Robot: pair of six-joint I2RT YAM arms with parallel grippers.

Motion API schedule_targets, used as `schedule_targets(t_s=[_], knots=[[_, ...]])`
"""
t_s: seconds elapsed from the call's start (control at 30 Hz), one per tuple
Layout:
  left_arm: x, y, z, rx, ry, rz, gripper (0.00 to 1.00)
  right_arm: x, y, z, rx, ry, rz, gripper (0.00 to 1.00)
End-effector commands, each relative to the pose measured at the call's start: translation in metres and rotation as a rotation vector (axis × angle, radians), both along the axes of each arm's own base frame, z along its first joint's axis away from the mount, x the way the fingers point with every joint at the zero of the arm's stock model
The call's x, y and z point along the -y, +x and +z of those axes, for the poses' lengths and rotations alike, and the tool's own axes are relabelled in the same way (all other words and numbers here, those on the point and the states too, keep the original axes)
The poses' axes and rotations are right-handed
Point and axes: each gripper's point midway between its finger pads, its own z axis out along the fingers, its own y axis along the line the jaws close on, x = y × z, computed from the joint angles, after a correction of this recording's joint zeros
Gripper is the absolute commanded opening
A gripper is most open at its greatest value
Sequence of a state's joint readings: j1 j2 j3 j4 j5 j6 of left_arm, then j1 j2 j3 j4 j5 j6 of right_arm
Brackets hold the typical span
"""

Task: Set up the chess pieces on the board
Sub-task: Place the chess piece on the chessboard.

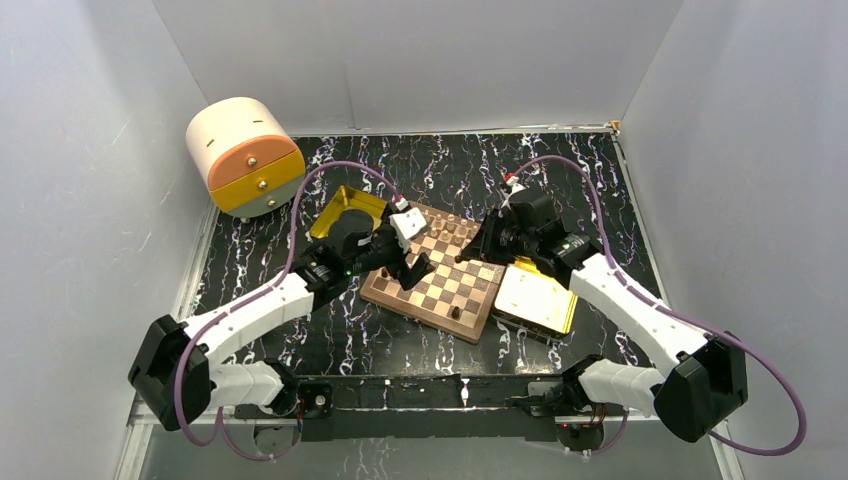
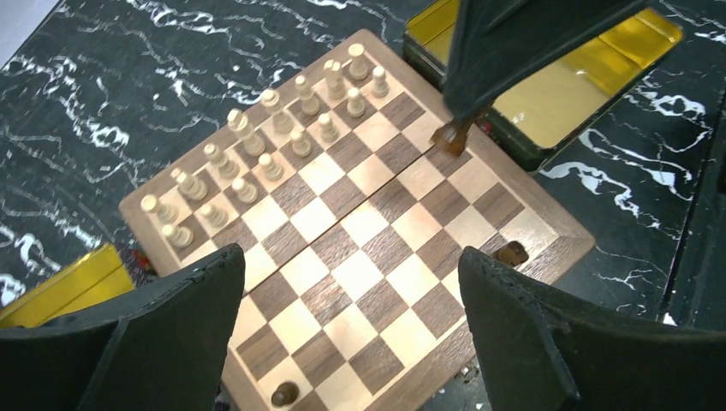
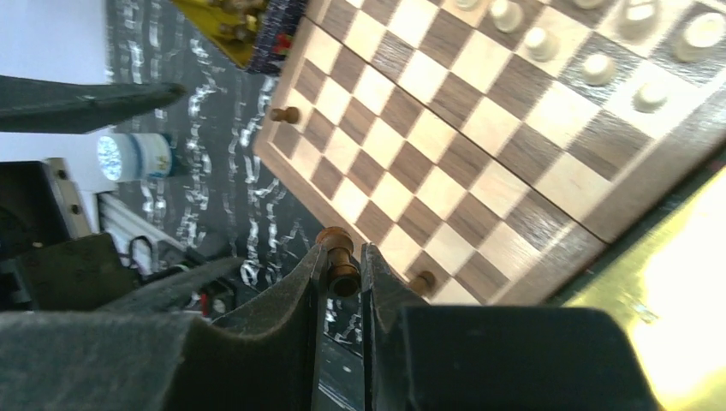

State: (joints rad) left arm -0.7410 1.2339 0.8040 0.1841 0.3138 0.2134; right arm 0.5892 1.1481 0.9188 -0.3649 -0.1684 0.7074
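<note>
The chessboard (image 1: 470,300) lies at the table's middle, turned at an angle. Several light tan pieces (image 2: 257,145) stand in two rows along its far edge. My right gripper (image 3: 340,261) is shut on a dark brown piece (image 3: 342,272) and holds it over the board's middle; this piece also shows in the left wrist view (image 2: 451,137). One dark piece (image 2: 284,393) stands on a near-edge square and another (image 2: 511,253) at the near right corner. My left gripper (image 2: 351,342) is open and empty above the board's near half (image 2: 368,282).
A gold tray (image 1: 345,205) lies left of the board, with dark pieces in it in the right wrist view (image 3: 231,17). A second gold tray (image 1: 537,295) lies at the board's right. A cream and orange round drawer box (image 1: 245,155) stands at the back left.
</note>
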Motion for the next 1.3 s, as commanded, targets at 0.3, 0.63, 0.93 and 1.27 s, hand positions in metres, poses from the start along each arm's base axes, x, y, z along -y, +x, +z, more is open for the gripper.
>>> schedule_targets(t_s=[0.3, 0.63, 0.93, 1.27], knots=[[-0.116, 0.073, -0.01, -0.225, -0.186, 0.581, 0.95, 0.039, -0.054, -0.034, -0.149, -0.473, 0.032, 0.12], [-0.176, 0.076, -0.016, -0.098, 0.001, 0.822, 0.93, 0.027, -0.075, -0.066, -0.189, -0.576, 0.01, 0.13], [-0.183, 0.074, -0.006, -0.059, 0.016, 0.847, 0.93, 0.025, -0.079, -0.099, -0.231, -0.637, -0.013, 0.16], [-0.186, 0.072, -0.005, -0.031, 0.059, 0.843, 0.93, 0.023, -0.079, -0.112, -0.233, -0.639, -0.055, 0.15]])
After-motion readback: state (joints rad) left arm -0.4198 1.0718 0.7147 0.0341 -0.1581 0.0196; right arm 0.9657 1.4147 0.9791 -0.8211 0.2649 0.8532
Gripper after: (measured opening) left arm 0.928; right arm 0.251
